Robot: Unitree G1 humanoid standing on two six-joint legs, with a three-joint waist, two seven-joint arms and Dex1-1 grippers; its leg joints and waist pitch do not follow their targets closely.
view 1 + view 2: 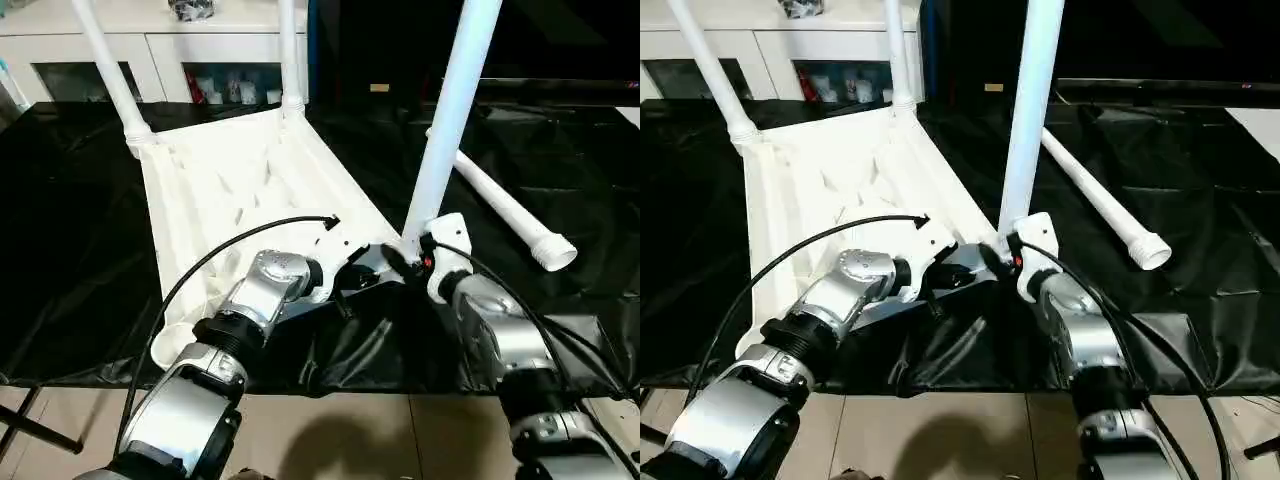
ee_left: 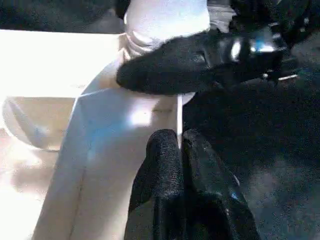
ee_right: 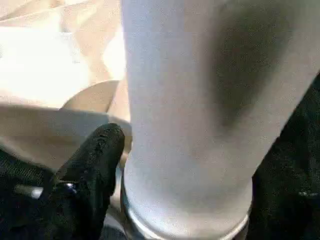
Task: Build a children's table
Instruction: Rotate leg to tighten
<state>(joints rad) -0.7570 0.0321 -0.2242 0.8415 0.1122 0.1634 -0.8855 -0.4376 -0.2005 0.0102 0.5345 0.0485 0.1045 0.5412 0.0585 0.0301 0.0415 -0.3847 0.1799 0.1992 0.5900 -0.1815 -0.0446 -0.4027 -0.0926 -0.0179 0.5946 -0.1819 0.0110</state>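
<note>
Tabletop (image 1: 230,190): upside down on the black sheet (image 1: 70,260), ribbed underside up, just ahead of my forearms.
Far legs: two (image 1: 110,75) (image 1: 289,50) stand upright in the far corner sockets.
Near leg (image 1: 450,110): upright at the near right corner socket.
Loose leg (image 1: 510,215): lying on the sheet, right of the tabletop.
My left tool (image 2: 178,145): clenched on the tabletop's thin edge beside that socket.
My right tool (image 1: 415,255): at the near leg's base, fingers clamped around it.
</note>
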